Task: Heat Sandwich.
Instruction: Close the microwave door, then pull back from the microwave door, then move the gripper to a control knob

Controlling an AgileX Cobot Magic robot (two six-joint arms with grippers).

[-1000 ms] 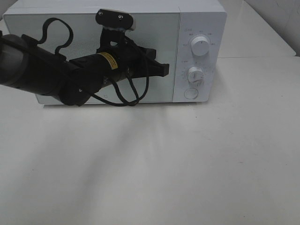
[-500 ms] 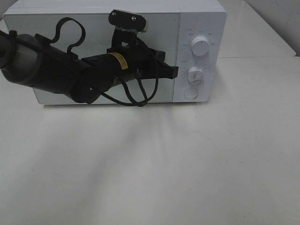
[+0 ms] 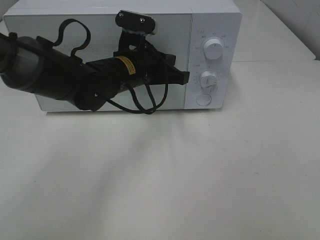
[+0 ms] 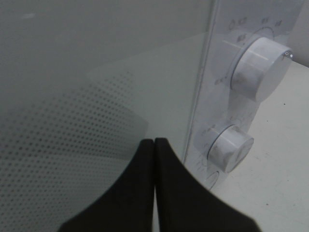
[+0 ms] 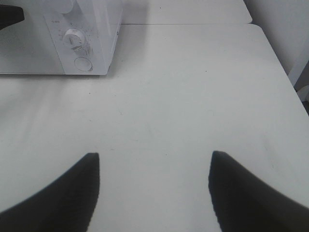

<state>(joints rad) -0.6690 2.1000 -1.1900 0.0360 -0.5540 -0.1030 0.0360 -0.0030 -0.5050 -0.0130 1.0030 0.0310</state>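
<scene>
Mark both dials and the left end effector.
Upper dial (image 3: 214, 50): high view, its face.
Lower dial (image 3: 208, 80): high view, its face.
Left end effector (image 4: 154, 142): left wrist view, shut fingertips' seam.

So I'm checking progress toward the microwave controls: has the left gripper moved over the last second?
Yes. The left gripper has shifted right across the microwave door, toward the lower dial.
</scene>
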